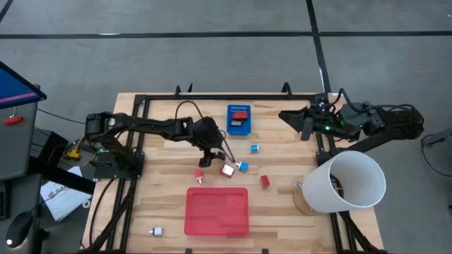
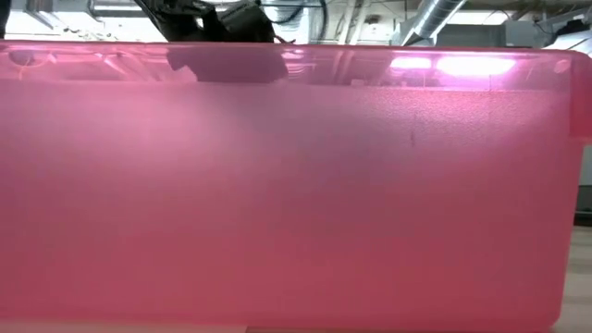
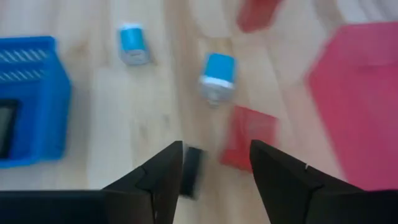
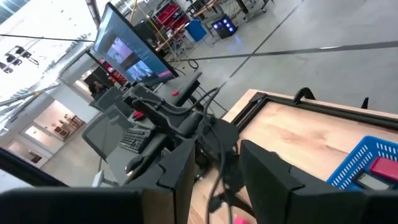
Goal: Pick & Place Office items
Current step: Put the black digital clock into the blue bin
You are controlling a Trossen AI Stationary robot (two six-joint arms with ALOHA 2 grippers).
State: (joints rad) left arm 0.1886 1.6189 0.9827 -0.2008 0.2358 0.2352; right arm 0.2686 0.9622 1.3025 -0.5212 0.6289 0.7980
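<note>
My left gripper [image 1: 210,154] [image 3: 214,163] is open, hovering over the middle of the table and pointing down. Below it a small black piece [image 3: 191,171] lies by one finger and a red-and-white piece [image 3: 249,138] [image 1: 228,169] by the other. Two blue-and-white pieces [image 3: 217,73] [image 3: 132,43] lie beyond on the wood [image 1: 243,166] [image 1: 254,148]. Red pieces [image 1: 265,180] [image 1: 200,175] and a white piece [image 1: 157,231] lie scattered. My right gripper [image 1: 302,121] [image 4: 214,177] waits open at the table's far right corner.
A flat red tray [image 1: 217,210] sits near the near edge and fills the low view [image 2: 296,185]. A blue perforated bin [image 1: 239,118] [image 3: 31,99] holding red and black items stands at the far middle. A large white cup [image 1: 346,182] stands upright at the right edge.
</note>
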